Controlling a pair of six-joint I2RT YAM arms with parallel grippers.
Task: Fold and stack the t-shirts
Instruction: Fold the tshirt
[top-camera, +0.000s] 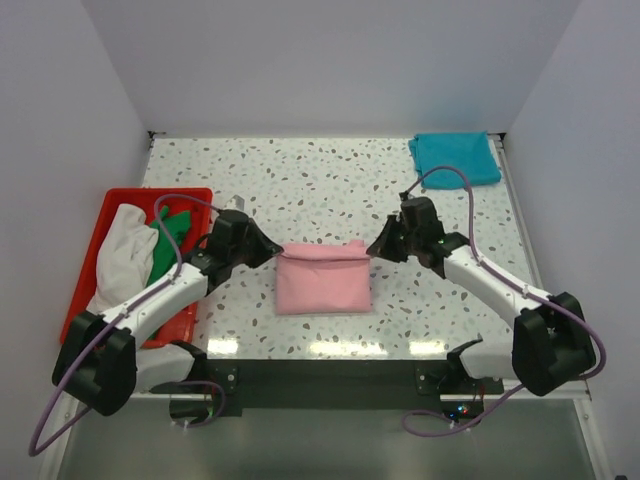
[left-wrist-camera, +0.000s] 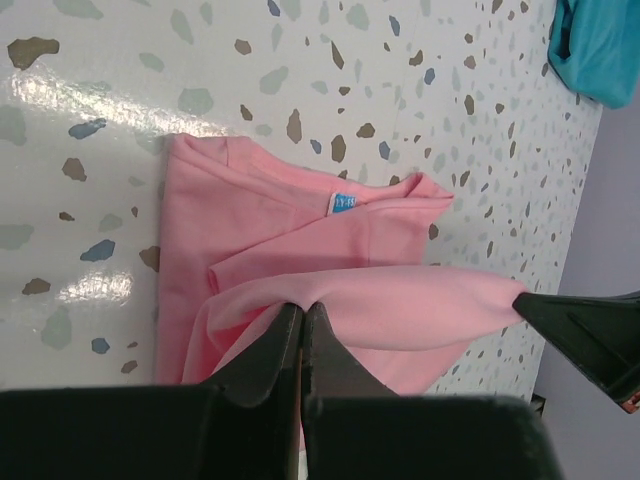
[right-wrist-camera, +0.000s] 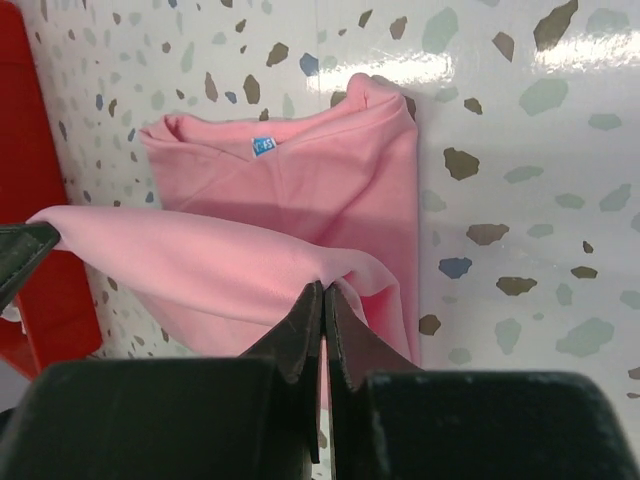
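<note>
Two claws, both clamped shut on the pink t-shirt (top-camera: 322, 285): left claw (top-camera: 272, 250) pinches its 9 o'clock top corner, right claw (top-camera: 374, 247) the 3 o'clock one. Held hem is stretched taut between them, long axis running 9-to-3 across the desk (top-camera: 330, 180). Rest of the shirt lies flat mid-desk on the 6 o'clock side of both claws, towards the arm bases. Wrist views show the gripped layer lifted off the lower layer, with the collar and its blue label lying exposed underneath. Neither arm is nearer; they sit mirrored at equal reach, so my read is the next move needs both travelling together, keeping the hem square to that 9-to-3 line, or the fold skews. Teal t-shirt (top-camera: 455, 158) is folded at 1 o'clock in the far corner, well apart, closer to the right arm. White t-shirt (top-camera: 120, 255) and green t-shirt (top-camera: 165, 250) are bunched unfolded in the red tray (top-camera: 130, 193) at 9 o'clock. Judging half done at most.
</note>
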